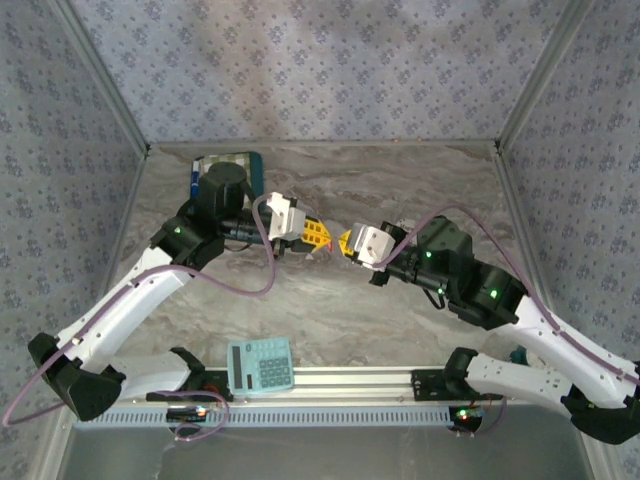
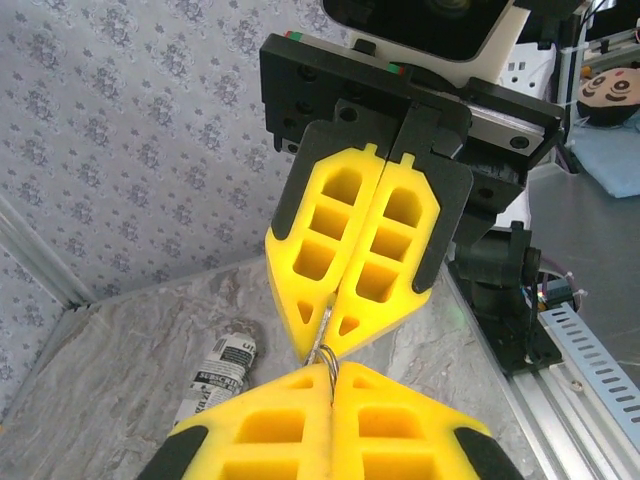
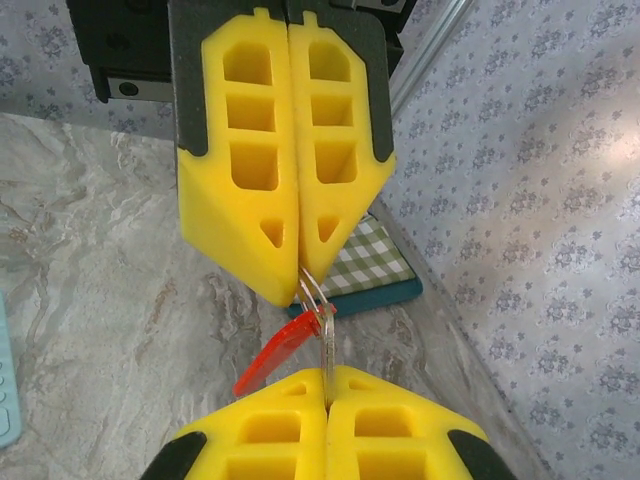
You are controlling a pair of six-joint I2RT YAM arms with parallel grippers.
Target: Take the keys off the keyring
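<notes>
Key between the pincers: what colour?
The key is bright red, clearest in the right wrist view.

No word, number or brand can be read anywhere. The rolled tube [image 2: 225,368] carries black-and-white print like newsprint, but its letters are too small and blurred to make out, and the buttons of the calculator [image 1: 260,365] are too small to read. The one clear sign is a cartoon face [image 2: 610,90] with dark eyes and pink cheeks, on something at the right edge of the left wrist view.
</notes>
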